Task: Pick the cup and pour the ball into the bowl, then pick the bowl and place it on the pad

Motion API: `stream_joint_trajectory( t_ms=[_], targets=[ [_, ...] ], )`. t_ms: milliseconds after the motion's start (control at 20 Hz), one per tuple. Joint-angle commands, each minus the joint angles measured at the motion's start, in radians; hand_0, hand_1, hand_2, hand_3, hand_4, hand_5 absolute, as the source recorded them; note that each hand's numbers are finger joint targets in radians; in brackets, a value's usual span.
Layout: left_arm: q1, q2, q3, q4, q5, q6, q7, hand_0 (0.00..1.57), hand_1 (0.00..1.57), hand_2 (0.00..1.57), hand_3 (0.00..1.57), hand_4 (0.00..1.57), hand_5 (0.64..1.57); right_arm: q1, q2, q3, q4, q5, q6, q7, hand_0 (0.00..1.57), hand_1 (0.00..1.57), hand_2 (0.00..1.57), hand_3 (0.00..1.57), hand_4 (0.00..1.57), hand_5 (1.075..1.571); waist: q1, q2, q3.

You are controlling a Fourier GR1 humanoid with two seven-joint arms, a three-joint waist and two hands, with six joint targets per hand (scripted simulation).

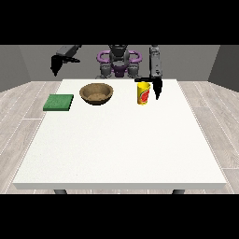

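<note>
Nearest the camera, across a broad stretch of bare white table (116, 154), nothing stands; all 3 task things sit in a row toward the far edge. Green pad (58, 102) lies flat at the view's left, brown bowl (96, 93) just beside it, yellow cup (143, 93) upright further right, apart from the bowl. Ball not visible, presumably inside the cup. Cup looks light, stiff, smooth-sided, likely to slip; best taken around the middle of its wall, kept upright until over the bowl. Bowl looks rigid, wider; its rim seems the place to take it. Hand at the view's right (157, 87) hangs pointing down just beside the cup, seemingly touching, thumb reaching over the rim; whether it has closed on the cup I cannot tell. Beyond, hand at the view's left (56, 64) is raised off the table, drooping, holding nothing; finger spread unreadable.
</note>
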Motion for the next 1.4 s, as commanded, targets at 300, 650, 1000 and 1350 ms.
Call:
stream_joint_trajectory(
  t_ms=[300,650,1000,1350],
  targets=[
    [-0.149,0.005,0.038,0.322,-0.009,0.052,-0.191,0.00,0.00,0.00,0.00,0.00,1.521,-0.033,-0.009,-0.008,0.062,0.003,0.035,-0.065,0.00,0.00,0.00,0.00,0.00,1.571,-0.019,0.040,0.0000],
    [-0.231,0.028,0.054,0.418,-0.004,0.064,-0.262,0.00,0.00,0.00,0.00,0.00,1.559,-0.066,-0.036,-0.045,0.138,0.002,0.050,-0.134,0.00,0.00,0.00,0.00,0.00,1.571,-0.029,0.092,0.0001],
    [-0.170,-0.019,0.010,0.411,-0.161,0.395,-0.329,1.32,1.32,1.57,1.57,1.47,1.246,-0.092,-0.050,-0.023,0.045,0.002,0.038,-0.061,0.00,0.00,0.00,0.00,0.00,1.570,-0.100,0.109,-0.0004],
    [-0.164,0.052,-0.112,0.326,-0.280,0.380,-0.029,1.34,1.34,1.57,1.57,1.53,1.304,-0.004,-0.082,-0.056,0.252,0.023,0.089,-0.090,0.00,0.00,0.00,0.00,0.00,1.570,-0.010,-0.135,0.0031]
  ],
)
